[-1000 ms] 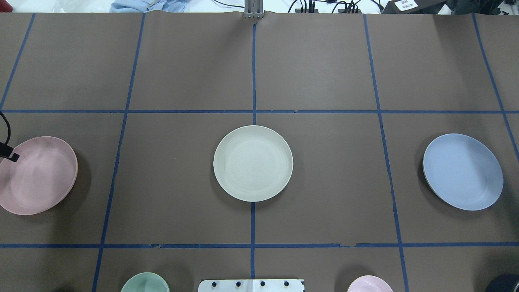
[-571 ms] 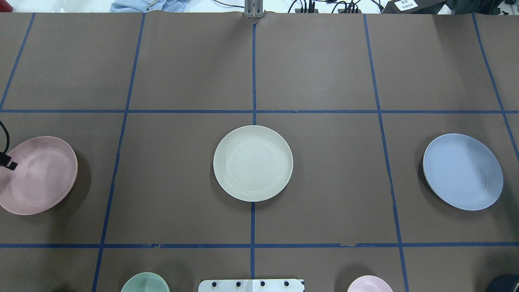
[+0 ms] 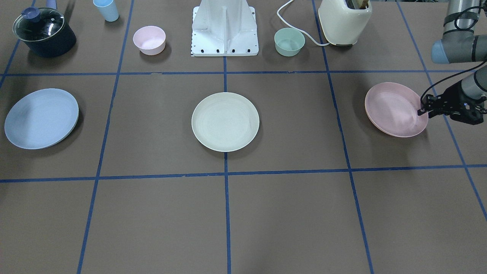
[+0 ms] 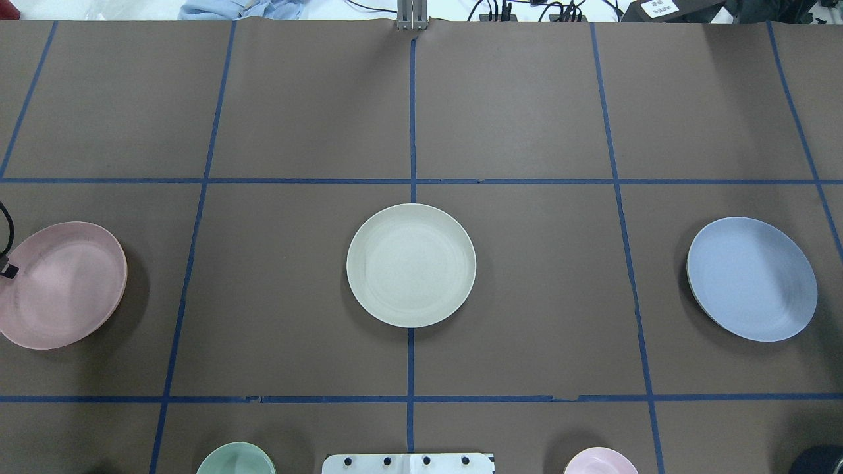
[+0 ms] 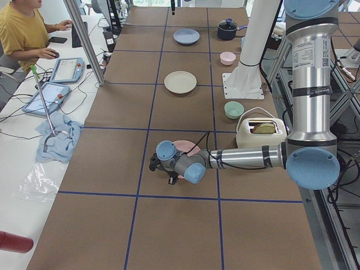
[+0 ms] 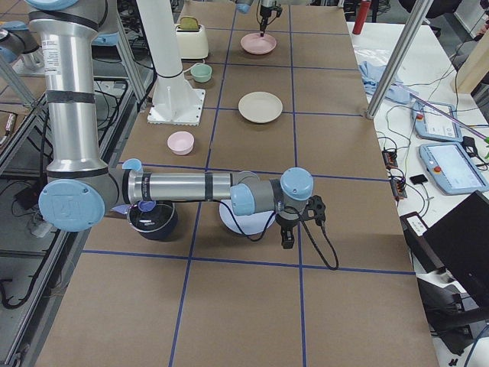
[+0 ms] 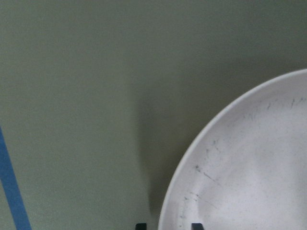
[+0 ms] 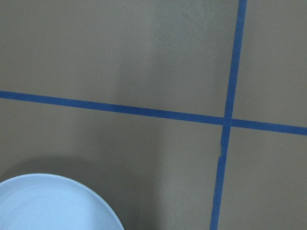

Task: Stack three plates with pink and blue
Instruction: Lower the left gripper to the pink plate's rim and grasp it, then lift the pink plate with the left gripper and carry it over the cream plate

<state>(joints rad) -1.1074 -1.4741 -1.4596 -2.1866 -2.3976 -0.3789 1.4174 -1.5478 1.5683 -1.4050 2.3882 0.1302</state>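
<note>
The cream plate [image 4: 411,264] lies at the table's middle. The pale pink plate [image 4: 62,284] lies at the left edge of the overhead view, and the light blue plate [image 4: 751,278] at the right. My left gripper [image 3: 421,110] is at the pink plate's [image 3: 393,110] outer rim. In the left wrist view its fingertips [image 7: 141,225] stand apart on either side of the rim [image 7: 182,191], and it is closing. My right gripper [image 6: 289,233] shows in the exterior right view, beside the blue plate [image 6: 241,222]. It is open.
Near the robot base [image 3: 224,28] stand a small pink bowl [image 3: 149,39], a mint-green bowl [image 3: 289,41], a cream toaster [image 3: 344,21], a dark lidded pot [image 3: 43,32] and a blue cup [image 3: 106,9]. Blue tape lines divide the brown table.
My left gripper has moved only a little at the pink plate's outer rim. The cream and blue plates have not moved.
</note>
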